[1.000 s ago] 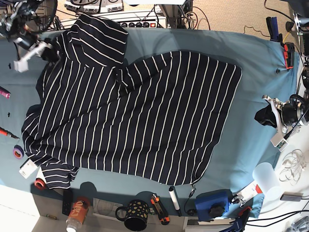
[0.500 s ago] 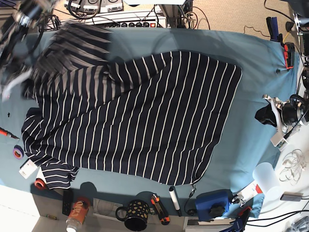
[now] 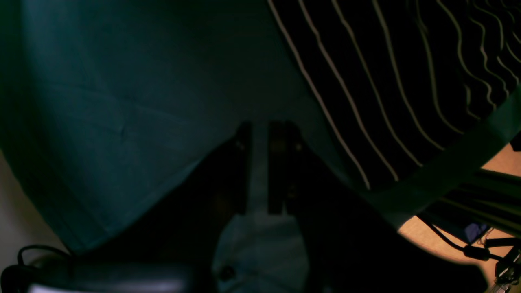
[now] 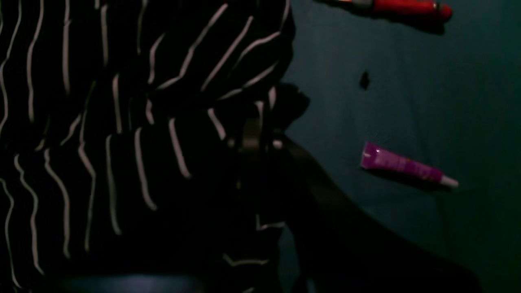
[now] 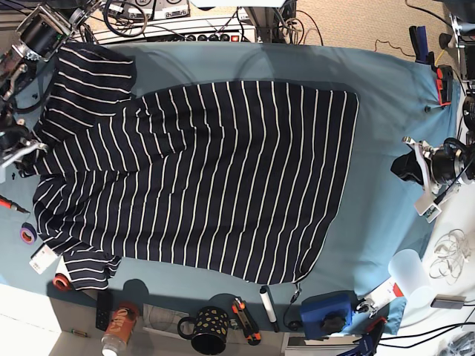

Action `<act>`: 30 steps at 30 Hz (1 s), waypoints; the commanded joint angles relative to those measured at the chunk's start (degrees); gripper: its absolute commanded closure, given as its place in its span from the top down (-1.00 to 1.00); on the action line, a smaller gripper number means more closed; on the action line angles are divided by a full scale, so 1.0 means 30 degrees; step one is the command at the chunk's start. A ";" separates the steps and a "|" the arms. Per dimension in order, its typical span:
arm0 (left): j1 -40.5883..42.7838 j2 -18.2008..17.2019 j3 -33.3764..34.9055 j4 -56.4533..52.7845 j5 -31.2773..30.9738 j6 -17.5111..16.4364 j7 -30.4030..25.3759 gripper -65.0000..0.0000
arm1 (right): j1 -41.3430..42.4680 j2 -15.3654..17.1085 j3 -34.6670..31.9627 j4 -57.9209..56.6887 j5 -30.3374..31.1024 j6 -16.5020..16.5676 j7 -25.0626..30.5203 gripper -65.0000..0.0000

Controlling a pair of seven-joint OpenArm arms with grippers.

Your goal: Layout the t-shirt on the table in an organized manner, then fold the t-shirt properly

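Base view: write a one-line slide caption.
Striped t-shirt spread across the teal table; right gripper pinches its collar-end edge.

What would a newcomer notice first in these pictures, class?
First, the large dark navy fabric t-shirt with thin white stripes, spread across the middle of the teal-blue cloth table. Next, the right pincer, shut on the t-shirt's edge beside a small purple tube.

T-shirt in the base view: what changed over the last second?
The right claw, shut on the t-shirt's edge, dragged it toward the view's left edge. That pulled out the folded-over bulge near the top, so the shirt's far edge now runs nearly straight and its right edge has slid left. The left claw stayed parked over bare table, holding nothing. The shirt's near hem and the mug did not move.
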 commanded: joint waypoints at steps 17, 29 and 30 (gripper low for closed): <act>0.0831 -0.0379 -0.0940 0.1559 -0.0270 0.0131 0.0189 -0.80 | 0.0197 0.2521 0.5530 0.0364 1.3100 0.0714 -0.8748 -0.33; 0.7023 0.1683 -0.7577 0.5246 -0.0510 0.0284 -0.0459 -0.80 | -0.6033 0.0175 0.7300 0.0342 1.3369 0.1330 -0.8748 -0.33; 0.7439 0.1967 -0.8138 0.5304 -0.0758 0.0277 -0.0452 -0.80 | -0.6346 -0.0219 0.7300 0.0342 1.3194 0.1330 -0.8748 -0.33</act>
